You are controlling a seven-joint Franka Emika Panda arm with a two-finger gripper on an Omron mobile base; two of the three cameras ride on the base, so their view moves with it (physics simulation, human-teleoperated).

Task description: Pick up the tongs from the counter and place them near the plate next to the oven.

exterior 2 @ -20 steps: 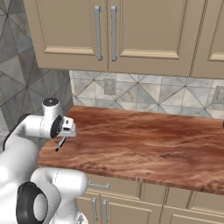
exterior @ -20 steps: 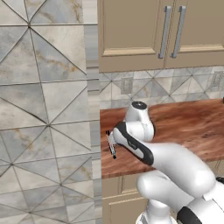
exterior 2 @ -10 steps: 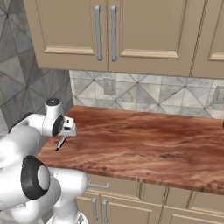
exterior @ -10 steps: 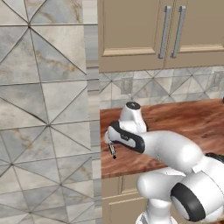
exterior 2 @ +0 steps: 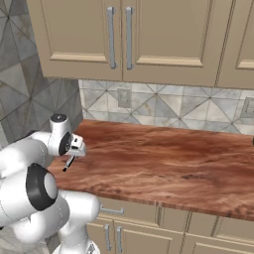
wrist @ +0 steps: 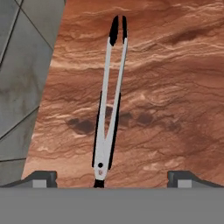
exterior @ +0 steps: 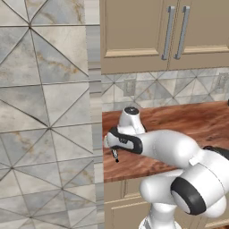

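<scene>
Now the pincer [wrist: 111, 177] hangs wide open, empty, over the tongs [wrist: 109, 100].
They lie flat on the table [wrist: 175, 87] near its wall-side edge; an off-centre squeeze could skid them away.

No readable text, label or number shows on anything here.

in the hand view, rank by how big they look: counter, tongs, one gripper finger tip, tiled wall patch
1. counter, by far the largest.
2. tiled wall patch along the left.
3. tongs, long but slim.
4. gripper finger tip, smallest, mostly cut off at the bottom edge, so its true size is unsure.
</scene>
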